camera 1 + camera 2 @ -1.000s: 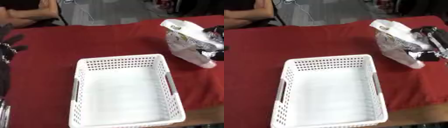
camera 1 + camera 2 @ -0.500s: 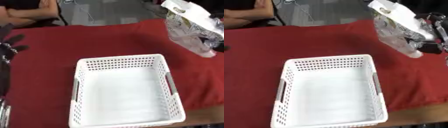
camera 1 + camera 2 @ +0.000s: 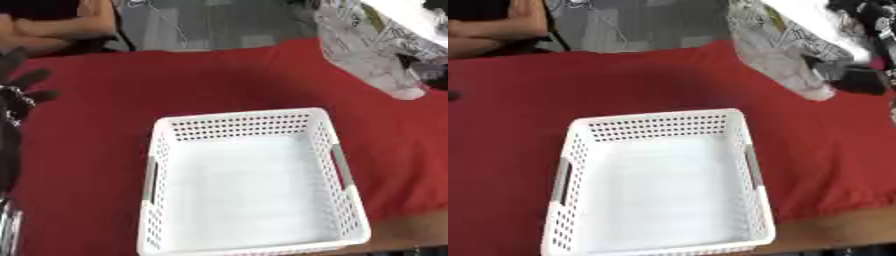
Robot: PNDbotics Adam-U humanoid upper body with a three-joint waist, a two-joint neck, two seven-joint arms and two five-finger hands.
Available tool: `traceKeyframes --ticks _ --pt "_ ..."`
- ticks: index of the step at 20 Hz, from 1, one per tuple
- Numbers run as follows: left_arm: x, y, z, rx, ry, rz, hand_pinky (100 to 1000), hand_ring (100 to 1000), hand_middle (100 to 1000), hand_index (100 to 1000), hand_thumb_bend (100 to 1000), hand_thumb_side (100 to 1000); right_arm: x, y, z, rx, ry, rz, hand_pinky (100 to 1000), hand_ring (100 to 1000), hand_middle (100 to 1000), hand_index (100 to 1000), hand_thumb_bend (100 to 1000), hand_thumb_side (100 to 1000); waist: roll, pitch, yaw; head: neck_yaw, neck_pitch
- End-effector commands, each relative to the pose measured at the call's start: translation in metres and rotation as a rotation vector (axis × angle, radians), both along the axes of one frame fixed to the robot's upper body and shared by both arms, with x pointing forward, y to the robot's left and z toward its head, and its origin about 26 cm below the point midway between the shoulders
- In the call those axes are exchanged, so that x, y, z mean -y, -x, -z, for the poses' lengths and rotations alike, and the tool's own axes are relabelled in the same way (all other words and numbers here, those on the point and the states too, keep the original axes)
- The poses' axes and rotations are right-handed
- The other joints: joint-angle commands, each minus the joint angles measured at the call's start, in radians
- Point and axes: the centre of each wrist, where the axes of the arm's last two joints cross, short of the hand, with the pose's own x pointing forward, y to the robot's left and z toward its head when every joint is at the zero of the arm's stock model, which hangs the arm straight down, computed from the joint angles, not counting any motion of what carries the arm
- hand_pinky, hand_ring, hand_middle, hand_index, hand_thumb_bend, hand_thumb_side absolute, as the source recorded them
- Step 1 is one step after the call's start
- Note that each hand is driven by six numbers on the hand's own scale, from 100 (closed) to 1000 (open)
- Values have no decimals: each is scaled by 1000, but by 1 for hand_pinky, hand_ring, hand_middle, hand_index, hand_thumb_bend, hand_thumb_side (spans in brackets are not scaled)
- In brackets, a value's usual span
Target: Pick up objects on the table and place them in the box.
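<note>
table (image 3: 96, 165): covered in a red cloth, takes up pretty much the whole view
box (image 3: 249, 185): white perforated plastic basket sitting mid-table toward the near edge, nothing inside it
bag (image 3: 785, 55): crinkly clear/white packet with black print, up in the far right corner, lifted clear of the cloth, its bottom end hanging lowest; it's well apart from the box
right hand (image 3: 852, 75): black, fingers curled round the right side of the bag, holding it up in the air
left hand (image 3: 16, 97): at the left edge, idle, fingers relaxed and spread, pointing up, got nothing in it
</note>
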Motion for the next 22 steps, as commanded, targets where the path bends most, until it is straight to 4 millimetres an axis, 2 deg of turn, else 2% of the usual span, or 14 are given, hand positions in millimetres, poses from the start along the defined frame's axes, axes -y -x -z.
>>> traceKeyframes --ticks 1,8,12,16,22 --pt "1 1 -7 22 -13 11 748 866 984 954 736 1000 -17 19 -32 95 33 -84 100 100 100 196 100 287 -4 -10 0 5 0" --pt "1 2 -7 15 -19 17 749 865 978 953 732 1000 -57 49 -58 177 66 -258 100 100 100 198 100 317 -5 -12 1 4 7" --pt "2 2 -6 9 -21 24 749 866 975 953 730 1000 -76 50 -68 190 120 -365 100 100 100 199 100 348 -4 -15 1 -4 9" --pt "3 2 -5 5 -23 27 749 866 974 953 728 1000 -97 48 -70 181 187 -470 100 100 100 200 100 376 -3 -16 3 -8 13" --pt "4 2 -5 4 -24 34 750 867 973 952 726 1000 -121 46 -60 106 291 -566 100 100 100 204 100 379 -3 -16 7 -13 12"
